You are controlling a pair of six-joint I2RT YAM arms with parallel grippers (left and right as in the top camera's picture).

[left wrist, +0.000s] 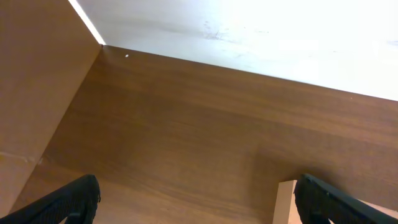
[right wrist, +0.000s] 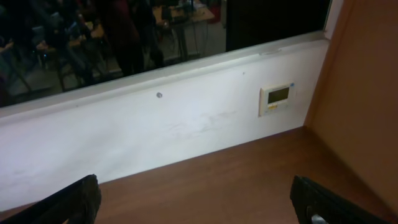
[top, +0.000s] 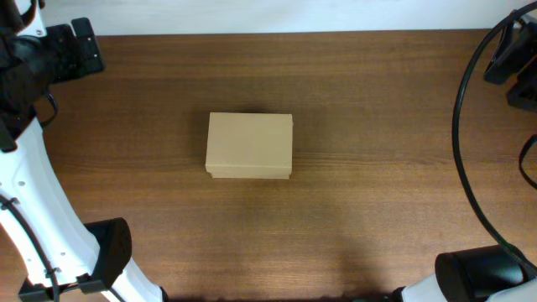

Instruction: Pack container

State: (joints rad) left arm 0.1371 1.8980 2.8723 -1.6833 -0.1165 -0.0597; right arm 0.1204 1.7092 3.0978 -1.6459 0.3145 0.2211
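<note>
The container, a small tan cardboard box with its flap lid down, lies in the middle of the wooden table. My left gripper hovers at the far left corner, well away from the box. In the left wrist view that gripper is open with only table between its fingers, and a corner of the container peeks beside the right finger. My right gripper is at the far right corner. Seen from the right wrist, it is open and holds nothing.
A white wall runs along the table's far edge, with a small wall panel and a window above it. A black cable loops over the right side. The arm bases stand at the front corners.
</note>
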